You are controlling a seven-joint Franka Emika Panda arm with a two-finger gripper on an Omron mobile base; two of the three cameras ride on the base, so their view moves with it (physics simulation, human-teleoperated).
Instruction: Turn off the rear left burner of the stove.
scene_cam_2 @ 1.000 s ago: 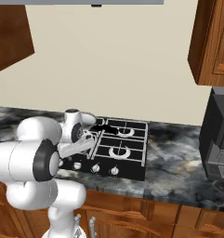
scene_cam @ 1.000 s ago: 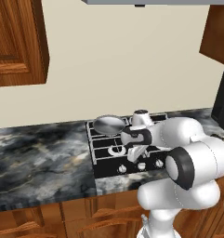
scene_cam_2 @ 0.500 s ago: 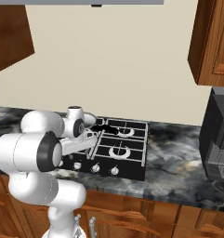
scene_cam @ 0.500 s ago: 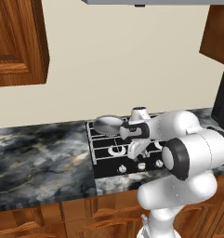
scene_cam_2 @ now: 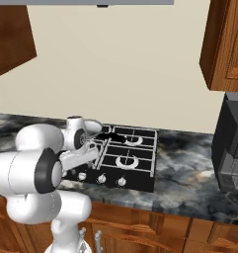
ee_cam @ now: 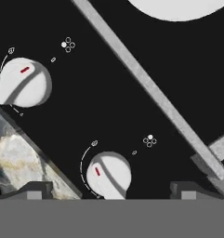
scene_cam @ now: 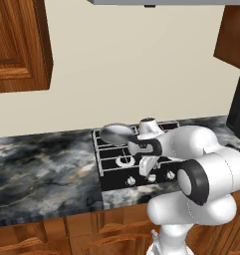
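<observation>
Gripper [ee_cam: 108, 190] low over stove [scene_cam: 111, 175] front edge, fingers spread wide, gripping nothing; knob [ee_cam: 108, 174] sits between them, ungrasped; rear left burner [scene_cam: 122, 140] behind, under pan [scene_cam: 116, 133]; turning not yet begun.

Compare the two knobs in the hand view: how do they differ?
The upper-left knob sits far from the claw; the lower knob lies between its fingertips. The upper-left knob's red mark is near its top edge, the lower knob's near its left. Both are round, silver, ridged, on the black stove.
</observation>
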